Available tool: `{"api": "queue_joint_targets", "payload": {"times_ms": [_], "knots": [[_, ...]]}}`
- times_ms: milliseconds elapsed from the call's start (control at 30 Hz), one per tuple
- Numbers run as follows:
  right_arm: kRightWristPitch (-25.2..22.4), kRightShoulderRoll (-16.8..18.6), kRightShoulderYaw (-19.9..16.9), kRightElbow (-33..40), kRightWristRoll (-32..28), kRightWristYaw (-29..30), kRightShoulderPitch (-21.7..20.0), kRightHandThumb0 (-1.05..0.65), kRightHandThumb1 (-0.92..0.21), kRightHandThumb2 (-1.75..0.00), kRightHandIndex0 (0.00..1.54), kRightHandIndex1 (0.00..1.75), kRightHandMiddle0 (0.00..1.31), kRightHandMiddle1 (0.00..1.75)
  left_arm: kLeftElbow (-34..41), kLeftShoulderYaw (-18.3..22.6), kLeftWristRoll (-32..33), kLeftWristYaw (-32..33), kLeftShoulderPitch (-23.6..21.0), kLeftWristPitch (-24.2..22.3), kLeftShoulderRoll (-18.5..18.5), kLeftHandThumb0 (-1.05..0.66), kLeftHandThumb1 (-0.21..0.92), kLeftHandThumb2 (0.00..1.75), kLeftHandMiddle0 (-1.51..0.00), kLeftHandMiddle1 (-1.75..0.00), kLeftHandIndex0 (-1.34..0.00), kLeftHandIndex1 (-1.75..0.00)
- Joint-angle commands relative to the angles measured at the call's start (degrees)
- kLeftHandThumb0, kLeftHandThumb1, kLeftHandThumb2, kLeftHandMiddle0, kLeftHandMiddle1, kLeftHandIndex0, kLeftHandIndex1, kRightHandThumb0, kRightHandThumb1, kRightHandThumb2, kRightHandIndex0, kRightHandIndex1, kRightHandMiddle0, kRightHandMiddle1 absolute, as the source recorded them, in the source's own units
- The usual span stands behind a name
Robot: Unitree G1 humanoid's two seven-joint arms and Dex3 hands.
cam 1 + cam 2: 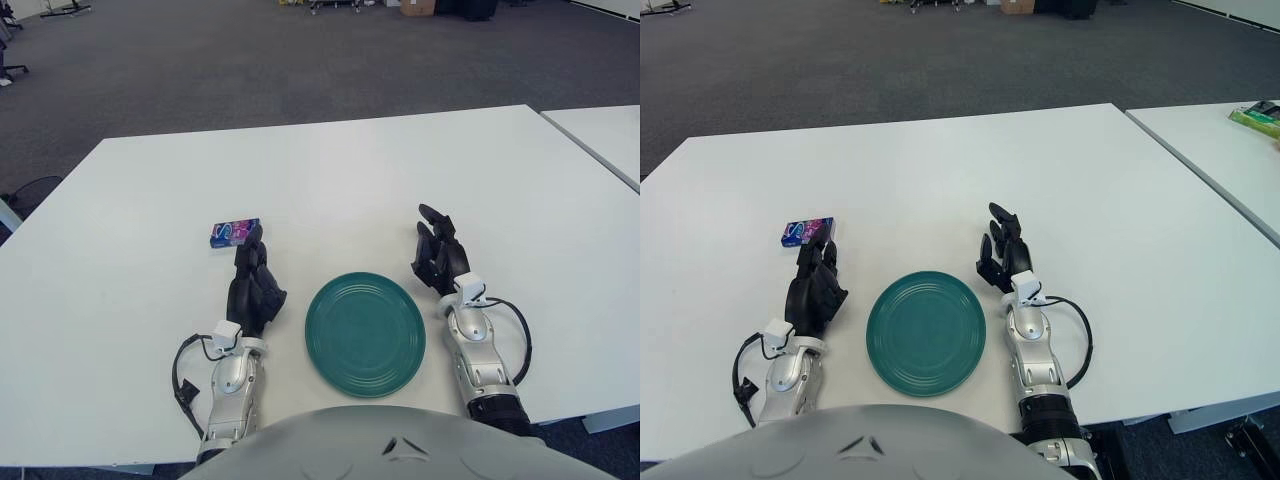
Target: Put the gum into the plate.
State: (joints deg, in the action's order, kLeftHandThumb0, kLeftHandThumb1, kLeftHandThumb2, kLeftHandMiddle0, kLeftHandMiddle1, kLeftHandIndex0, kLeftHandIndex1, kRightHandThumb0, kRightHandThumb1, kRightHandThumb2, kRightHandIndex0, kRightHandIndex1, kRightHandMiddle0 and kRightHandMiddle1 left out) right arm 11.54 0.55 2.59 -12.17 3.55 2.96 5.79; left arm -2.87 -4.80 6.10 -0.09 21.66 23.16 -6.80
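A small blue and pink gum pack (234,233) lies flat on the white table (330,170), to the left of centre. A teal plate (365,333) sits empty near the table's front edge. My left hand (254,282) rests on the table just left of the plate, its fingers relaxed and its fingertips at the gum's near right corner, not touching it. My right hand (438,255) rests just right of the plate, fingers spread and empty.
A second white table (600,135) stands at the right, separated by a narrow gap, with a green item (1260,117) on it. Grey carpet and office furniture lie beyond the table's far edge.
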Motion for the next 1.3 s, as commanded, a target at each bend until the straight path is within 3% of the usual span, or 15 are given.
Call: {"api": "queue_joint_targets", "payload": {"times_ms": [0, 200, 533, 667, 800, 900, 1100, 1200, 1267], "knots": [[-6.3, 0.7, 0.6, -4.3, -0.1, -0.5, 3.2, -0.63, -0.92, -0.85, 0.28, 0.01, 0.00, 0.59, 5.4, -1.9, -0.4, 1.4, 2.2, -4.6, -2.0, -0.91, 0.92, 0.97, -0.16, 0.00, 0.00, -0.48], [-6.4, 0.8, 0.6, -5.1, -0.1, -0.5, 2.6, -0.63, -0.92, -0.85, 0.28, 0.01, 0.00, 0.59, 11.1, -0.9, 1.3, 2.9, -0.2, -9.4, -1.8, -0.91, 0.92, 0.96, -0.17, -0.01, 0.00, -0.52], [-5.4, 0.9, 0.4, -8.1, -0.2, -0.4, 0.9, -0.63, -0.92, -0.85, 0.29, 0.01, 0.00, 0.59, 14.3, 7.5, 1.9, 6.3, -15.7, -13.6, 2.4, -0.78, 0.92, 0.80, -0.39, -0.07, -0.04, -0.87], [-4.5, 1.0, 0.5, -9.3, 0.1, -0.1, 0.4, -0.63, -0.92, -0.85, 0.29, 0.01, 0.00, 0.59, 12.3, 10.6, -0.6, 3.5, -20.7, -12.7, 9.0, -0.74, 0.92, 0.68, -0.50, -0.21, -0.12, -0.97], [-3.8, 1.1, 0.6, -10.1, 0.4, 0.2, 0.0, -0.63, -0.92, -0.85, 0.28, 0.00, 0.00, 0.60, 9.7, 11.9, -5.6, 1.2, -23.7, -9.3, 15.3, -0.74, 0.92, 0.58, -0.40, -0.58, -0.12, -1.09], [-3.5, 1.1, 0.7, -10.4, 0.7, 0.4, -0.1, -0.63, -0.92, -0.85, 0.28, 0.00, 0.00, 0.60, 8.1, 12.3, -11.6, 1.2, -25.7, -7.7, 20.2, -0.79, 0.92, 0.54, -0.36, -0.70, -0.11, -1.13], [-3.5, 1.1, 0.8, -11.0, 0.9, 0.7, -0.4, -0.64, -0.92, -0.85, 0.28, 0.00, 0.00, 0.61, 2.9, 10.3, -25.5, 1.6, -30.1, -6.5, 29.8, -0.94, 0.92, 0.55, -0.28, -0.73, -0.08, -1.15], [-3.4, 1.1, 0.7, -11.2, 0.8, 0.8, -0.6, -0.64, -0.92, -0.85, 0.28, 0.00, 0.00, 0.61, -0.5, 8.8, -29.5, 1.0, -32.4, -5.9, 33.3, -1.01, 0.92, 0.59, -0.21, -0.70, -0.05, -1.15], [-3.2, 1.1, 0.7, -11.8, 0.8, 0.7, -0.8, -0.64, -0.92, -0.85, 0.28, 0.00, 0.00, 0.60, -9.2, 5.3, -35.0, 0.2, -37.6, -4.7, 38.2, -1.03, 0.92, 0.58, -0.20, -0.62, -0.03, -1.12]]}}
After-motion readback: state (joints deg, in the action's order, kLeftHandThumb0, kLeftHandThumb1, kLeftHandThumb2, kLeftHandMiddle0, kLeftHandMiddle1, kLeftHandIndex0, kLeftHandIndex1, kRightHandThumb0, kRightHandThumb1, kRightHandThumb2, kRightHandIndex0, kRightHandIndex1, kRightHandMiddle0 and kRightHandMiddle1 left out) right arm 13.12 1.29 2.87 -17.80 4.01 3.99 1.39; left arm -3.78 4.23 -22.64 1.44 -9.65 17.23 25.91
